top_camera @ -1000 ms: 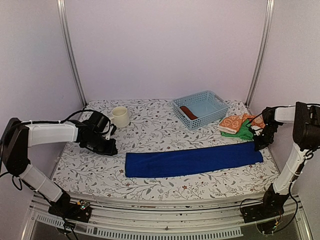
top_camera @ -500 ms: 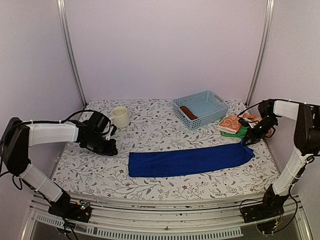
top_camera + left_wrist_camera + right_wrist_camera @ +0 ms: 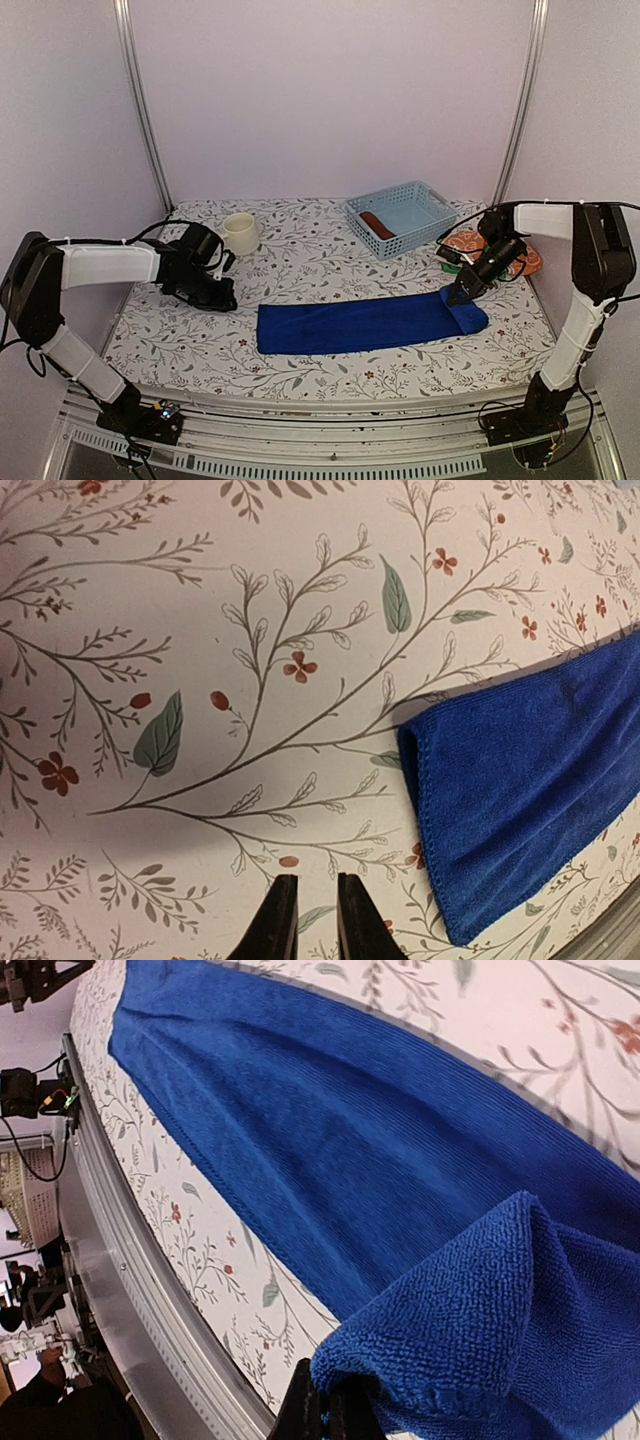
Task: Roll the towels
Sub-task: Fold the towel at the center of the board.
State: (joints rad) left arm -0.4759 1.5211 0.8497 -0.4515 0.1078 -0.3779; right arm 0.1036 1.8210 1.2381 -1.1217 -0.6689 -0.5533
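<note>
Royal-blue towel point(image 3: 360, 325), one of four seen, lies along the table point(image 3: 300, 255), its right end folded over and pinched by the right pincer point(image 3: 461, 296) on a low, bent arm. One rust-brown towel point(image 3: 377, 224) sits in the basket point(image 3: 440, 215); one orange towel point(image 3: 463, 243) lies nearby. Left pincer point(image 3: 305, 920) rests slightly open, empty.

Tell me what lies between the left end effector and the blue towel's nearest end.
Only bare floral tablecloth lies between the left end effector and the blue towel; the left wrist view shows them apart.

The lattice basket point(image 3: 402, 218) is pale blue; inside it is a rust-brown towel point(image 3: 377, 225), right of it an orange white-patterned towel point(image 3: 462, 243) and a green towel point(image 3: 455, 268), before it a royal-blue towel point(image 3: 365, 325).
</note>
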